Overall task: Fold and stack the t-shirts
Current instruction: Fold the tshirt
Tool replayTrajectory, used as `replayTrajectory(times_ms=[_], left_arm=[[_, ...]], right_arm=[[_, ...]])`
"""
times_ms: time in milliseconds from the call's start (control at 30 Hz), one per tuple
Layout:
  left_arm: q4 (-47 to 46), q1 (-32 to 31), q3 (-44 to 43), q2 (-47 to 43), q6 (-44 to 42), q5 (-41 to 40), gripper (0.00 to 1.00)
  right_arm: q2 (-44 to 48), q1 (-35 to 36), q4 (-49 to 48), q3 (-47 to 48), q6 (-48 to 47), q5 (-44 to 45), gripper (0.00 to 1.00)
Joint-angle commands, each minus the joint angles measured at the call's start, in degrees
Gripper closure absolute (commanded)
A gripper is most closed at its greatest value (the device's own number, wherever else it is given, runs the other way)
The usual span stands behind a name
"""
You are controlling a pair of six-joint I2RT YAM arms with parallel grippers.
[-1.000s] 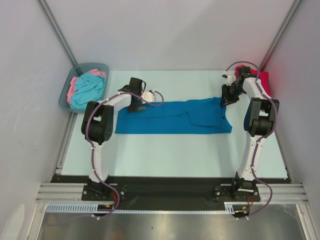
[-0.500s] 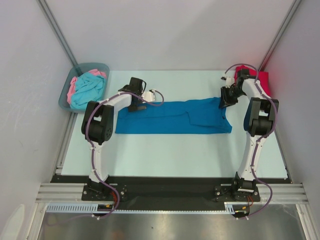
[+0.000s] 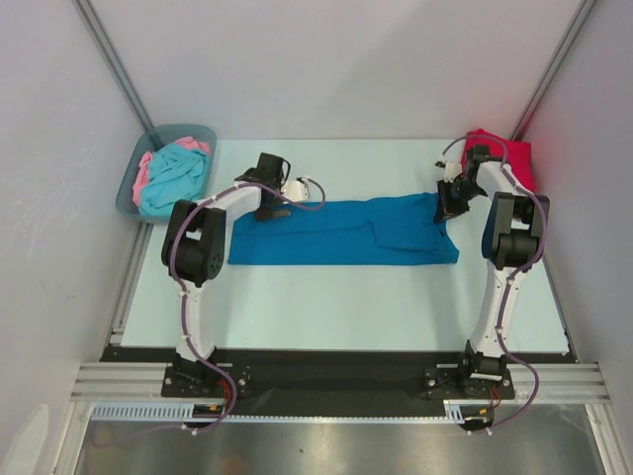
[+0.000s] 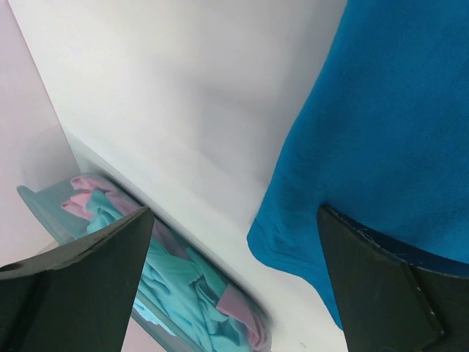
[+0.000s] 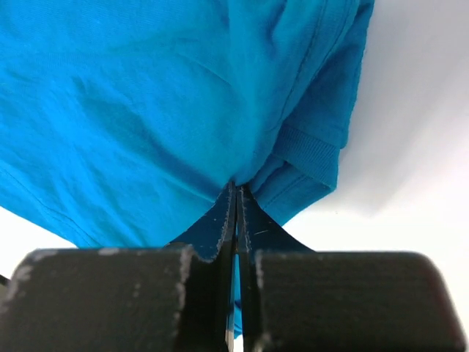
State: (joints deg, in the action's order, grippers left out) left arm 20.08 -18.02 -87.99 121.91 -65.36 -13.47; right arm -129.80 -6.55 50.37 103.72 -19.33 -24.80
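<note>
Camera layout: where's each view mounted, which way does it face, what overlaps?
Top external: above and behind, looking down on the table; left arm and right arm show whole.
Left wrist: looks past the open left gripper at the blue t-shirt edge and the bin.
Right wrist: looks along the right gripper, shut on the blue t-shirt.
Shared: blue t-shirt in all three; bin in top and left wrist.

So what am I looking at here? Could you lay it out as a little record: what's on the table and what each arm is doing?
blue t-shirt: spread as a long strip across the table
red t-shirt: far right corner
bin: far left corner, holds a turquoise shirt and a pink shirt
left gripper: open, at the blue t-shirt's far left corner
right gripper: shut on the blue t-shirt's far right edge
</note>
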Motion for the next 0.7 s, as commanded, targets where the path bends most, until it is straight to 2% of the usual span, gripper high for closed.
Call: replayTrajectory(times_ms=[0, 200, 267, 300, 400, 667], left_arm=[[-1.4, -0.6, -1.4, -0.3, 0.6, -0.8, 0.00], [-1.4, -0.7, -1.5, -0.4, 0.6, -0.7, 0.00], [-1.4, -0.7, -1.6, -0.4, 0.6, -0.7, 0.00], [-1.4, -0.7, -1.7, -0.3, 0.7, -0.8, 0.00], [-1.4, -0.8, -1.5, -0.5, 0.8, -0.8, 0.00], [-1.4, -0.8, -1.5, -0.5, 0.9, -0.7, 0.00]], right_arm=[[2.0, 0.0, -0.4, 0.5, -0.7, 0.9, 1.00], [2.9, -0.2, 0.0, 0.3, -2.3, 4.3, 0.98], [2.8, -0.3, 0.2, 0.4, -2.8, 6.2, 0.89], [3.1, -0.3, 0.2, 0.5, -3.0, 6.7, 0.80], [3.2, -1.0, 0.3, 1.6, -3.0, 7.2, 0.74], [2.6, -2.9, 2.5, 7.5, -2.3, 4.9, 0.73]])
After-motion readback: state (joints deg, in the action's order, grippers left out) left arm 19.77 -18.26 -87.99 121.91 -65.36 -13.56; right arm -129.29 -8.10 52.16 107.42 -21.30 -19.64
